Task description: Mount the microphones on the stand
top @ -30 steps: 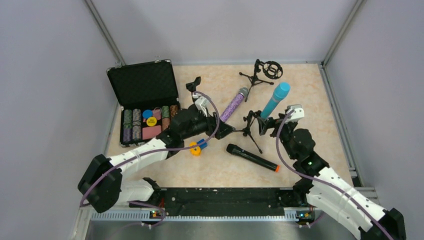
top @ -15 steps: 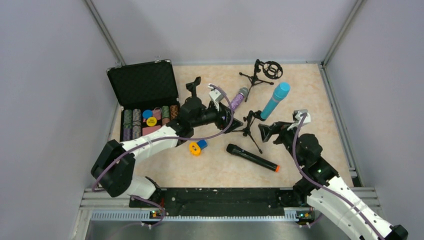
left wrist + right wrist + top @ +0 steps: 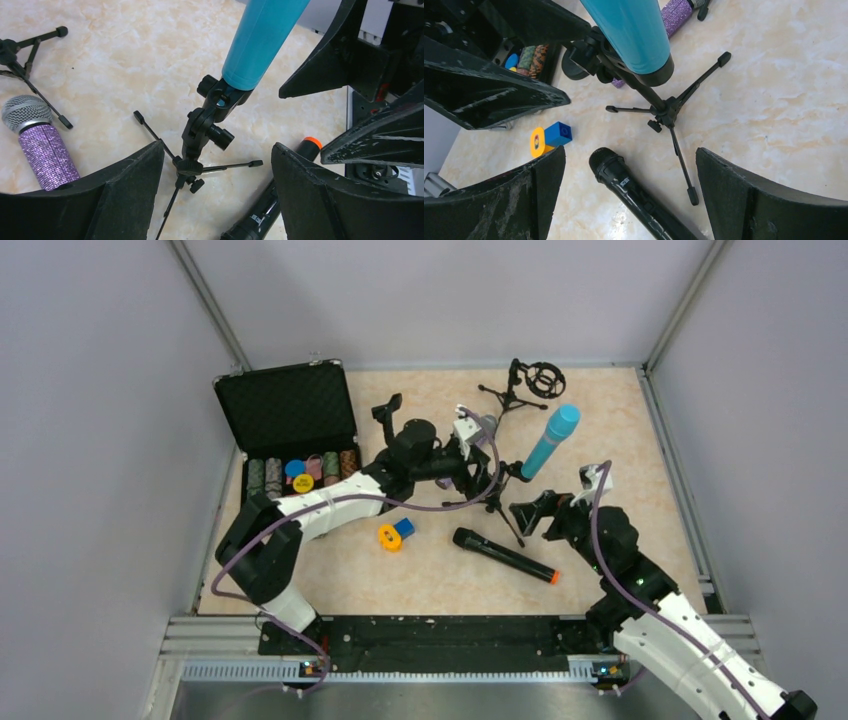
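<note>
Two spread, empty: left claw (image 3: 217, 147), right claw (image 3: 630, 152). Move left claw further onto stand, at its joint by blue microphone (image 3: 45, 155); straddle squarely before clamping.

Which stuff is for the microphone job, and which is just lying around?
For the job: blue microphone, purple microphone, black microphone, tripod stand holding the blue one, empty stand with ring.
Just lying about: poker chip case, orange-and-blue block.

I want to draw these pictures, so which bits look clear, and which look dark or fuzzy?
Top external view: soft, even light on the marbled table, hardly any shadows. Left wrist view: the light-blue microphone is crisp; the left fingers loom big and dark. Right wrist view: the black microphone is crisp; the right fingers fill the bottom corners, dark.
</note>
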You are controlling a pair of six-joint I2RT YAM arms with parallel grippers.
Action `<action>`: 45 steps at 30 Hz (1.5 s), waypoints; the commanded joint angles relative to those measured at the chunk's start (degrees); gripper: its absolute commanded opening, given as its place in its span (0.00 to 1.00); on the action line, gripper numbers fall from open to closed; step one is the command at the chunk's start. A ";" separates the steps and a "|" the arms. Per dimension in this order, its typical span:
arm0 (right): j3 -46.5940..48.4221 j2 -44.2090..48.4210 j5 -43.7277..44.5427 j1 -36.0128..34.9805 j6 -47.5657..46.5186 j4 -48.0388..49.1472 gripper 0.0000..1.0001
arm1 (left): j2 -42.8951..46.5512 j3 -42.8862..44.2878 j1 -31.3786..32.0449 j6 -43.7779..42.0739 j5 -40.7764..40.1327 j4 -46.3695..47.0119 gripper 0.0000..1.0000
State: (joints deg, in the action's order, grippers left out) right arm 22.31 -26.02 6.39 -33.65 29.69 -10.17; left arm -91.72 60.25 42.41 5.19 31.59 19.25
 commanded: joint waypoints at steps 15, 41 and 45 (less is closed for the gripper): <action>2.01 0.21 0.57 -0.65 3.51 -3.51 0.97 | -10.44 8.44 3.21 -5.41 -7.17 4.22 0.78; -0.62 -5.53 -1.73 -0.60 2.63 1.11 0.96 | -15.72 14.70 4.27 -4.75 -3.61 3.77 0.56; -0.63 -6.05 -1.81 -0.54 2.39 1.69 0.96 | -15.62 14.73 4.26 -6.31 -4.86 1.81 0.64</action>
State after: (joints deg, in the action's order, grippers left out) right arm 21.74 -31.62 4.82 -33.65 32.60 -11.57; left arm -106.80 72.73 46.63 0.82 27.57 22.26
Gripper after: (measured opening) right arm 0.961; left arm 0.598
